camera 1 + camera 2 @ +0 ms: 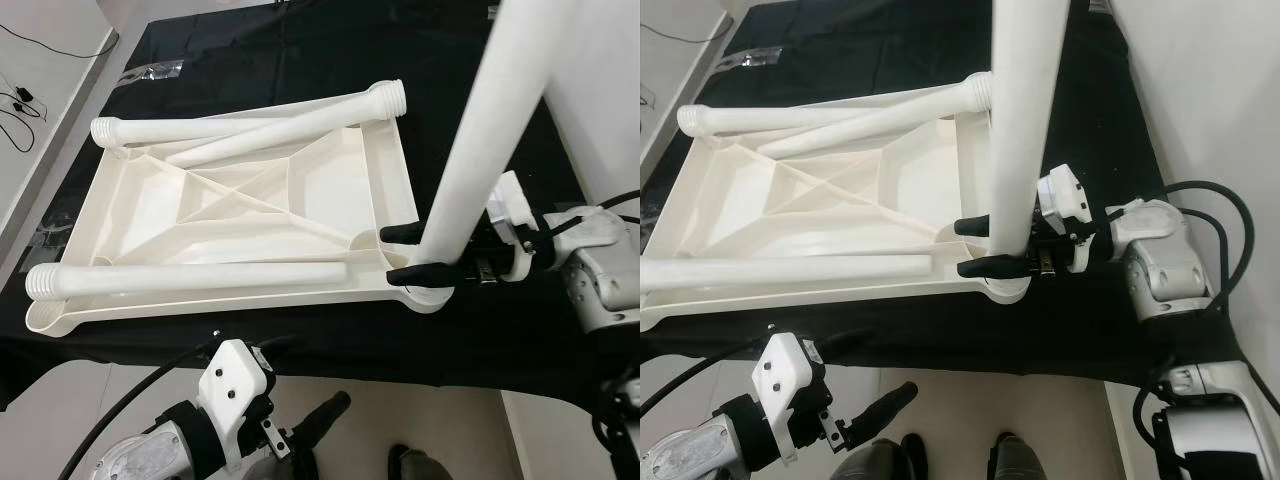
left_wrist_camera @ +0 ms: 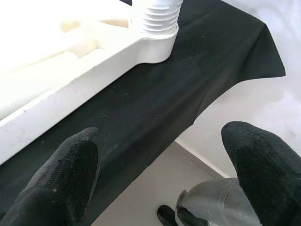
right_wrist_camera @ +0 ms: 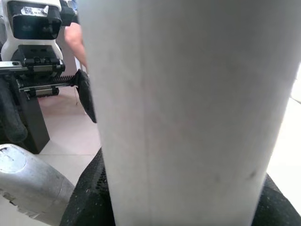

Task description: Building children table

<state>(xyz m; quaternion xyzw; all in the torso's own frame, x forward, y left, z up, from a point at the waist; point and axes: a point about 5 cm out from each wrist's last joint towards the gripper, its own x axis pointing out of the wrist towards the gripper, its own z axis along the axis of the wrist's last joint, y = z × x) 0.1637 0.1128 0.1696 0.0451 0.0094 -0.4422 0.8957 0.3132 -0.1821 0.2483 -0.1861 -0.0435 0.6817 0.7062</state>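
while the white tabletop lies upside down on the black cloth, the right gripper clamps an upright table leg at its near right corner; three more legs lie across the tabletop, and the left gripper hangs spread and empty off the near edge

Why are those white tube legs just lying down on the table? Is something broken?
Nothing looks broken. The white plastic tabletop lies upside down on the black cloth, with three loose white legs lying across it, not yet fitted. The right gripper holds a fourth leg upright at the corner socket.
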